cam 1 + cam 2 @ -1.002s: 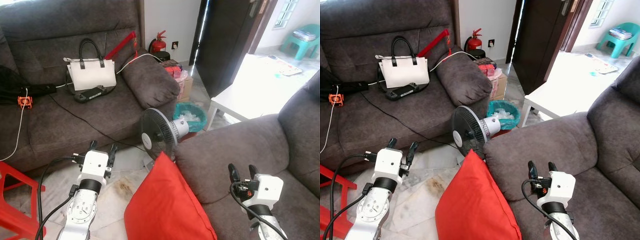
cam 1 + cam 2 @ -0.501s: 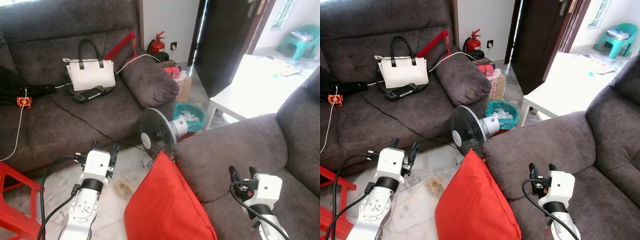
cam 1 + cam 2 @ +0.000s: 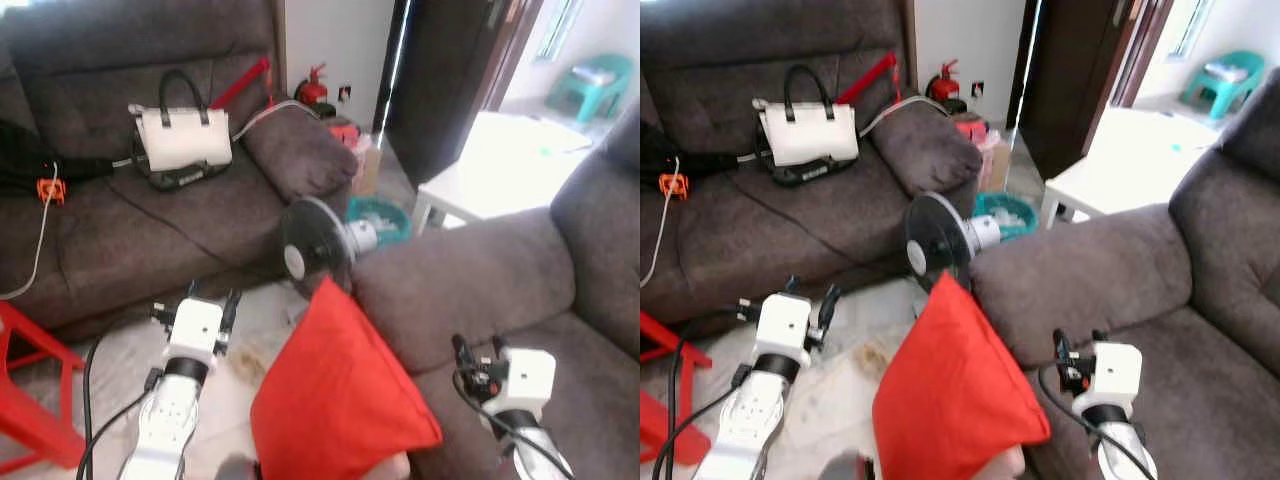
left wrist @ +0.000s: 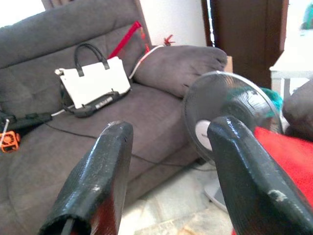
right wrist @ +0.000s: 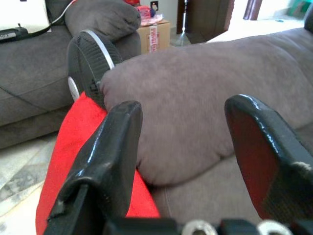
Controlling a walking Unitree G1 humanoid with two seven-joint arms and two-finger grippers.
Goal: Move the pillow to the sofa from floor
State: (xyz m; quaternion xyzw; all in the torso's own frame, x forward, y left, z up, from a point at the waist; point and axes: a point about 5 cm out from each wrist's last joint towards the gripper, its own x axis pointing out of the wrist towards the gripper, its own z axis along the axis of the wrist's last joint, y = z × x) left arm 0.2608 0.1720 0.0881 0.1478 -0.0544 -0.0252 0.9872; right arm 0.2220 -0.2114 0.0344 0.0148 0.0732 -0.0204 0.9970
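Pillow [image 3: 335,395], smooth red fabric with a sharp corner up, stands on the floor against the plush grey sofa [image 3: 500,290], between the two sets of jaws. Left gripper [image 3: 197,300] and right gripper [image 3: 477,352] both gape wide, empty. Since a second ago the pillow sits just as it did, its side corner now in view in front of the sofa.

silver arms | white wrist housings | black cables | left end effector [image 3: 208,301], right end effector [image 3: 478,348]: black fingers
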